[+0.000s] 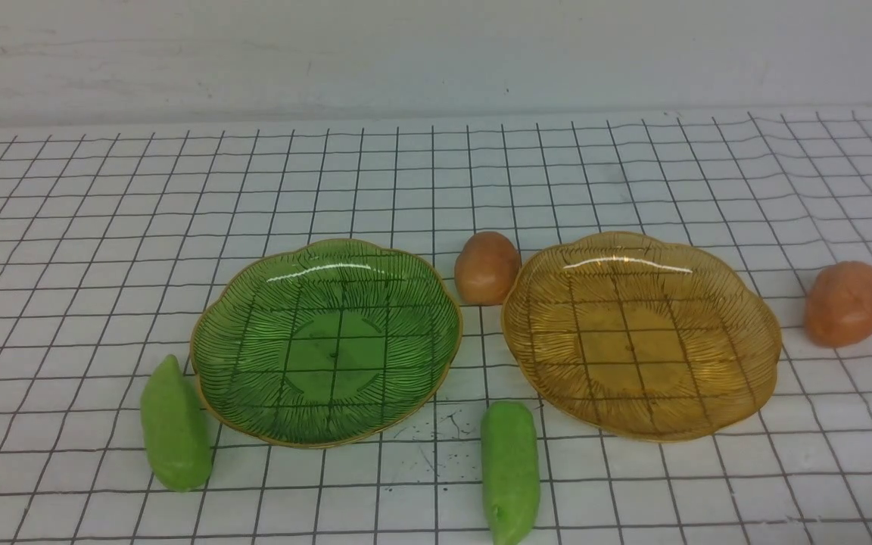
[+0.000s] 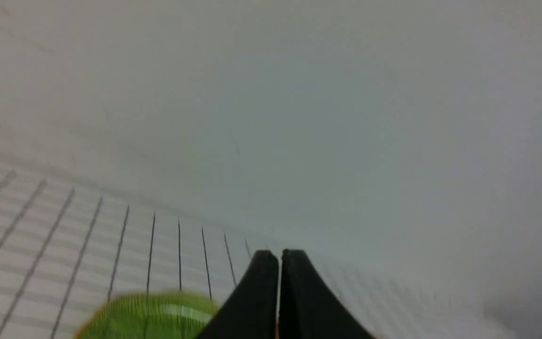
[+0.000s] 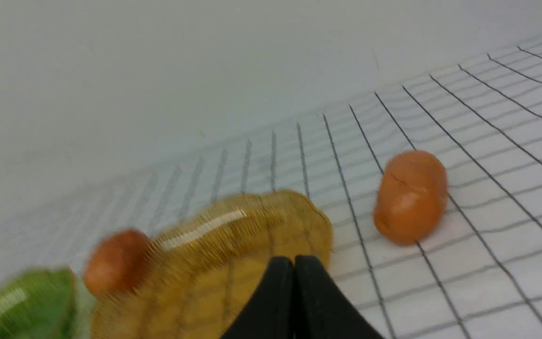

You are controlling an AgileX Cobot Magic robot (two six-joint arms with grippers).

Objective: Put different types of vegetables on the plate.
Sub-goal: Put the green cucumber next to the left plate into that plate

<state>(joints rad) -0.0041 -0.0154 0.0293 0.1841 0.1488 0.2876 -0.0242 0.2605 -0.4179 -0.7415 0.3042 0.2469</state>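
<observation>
**Two plates, four vegetables lying outside them**

Green plate (image 1: 254, 318): left pod (image 1: 173, 424) at 8 o'clock, middle potato (image 1: 487, 267) at 2.
Amber plate (image 1: 739, 333): middle pod (image 1: 510, 469) at 7, right potato (image 1: 844, 303) at 3.
Gridded white cloth (image 1: 103, 227); pale wall (image 1: 406, 53).
Left gripper (image 2: 279, 256), right gripper (image 3: 293, 263): jaws together, gripping nothing.

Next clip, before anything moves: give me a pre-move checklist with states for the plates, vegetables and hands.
1. Nothing on green plate: ok.
2. Nothing on amber plate: ok.
3. Off the plates: left pod, middle pod: ok.
4. Gap between middle potato and amber rim: cannot tell; right potato stands clear: ok.
5. Open left hand: not ok, shut.
6. Open right hand: not ok, shut.
</observation>
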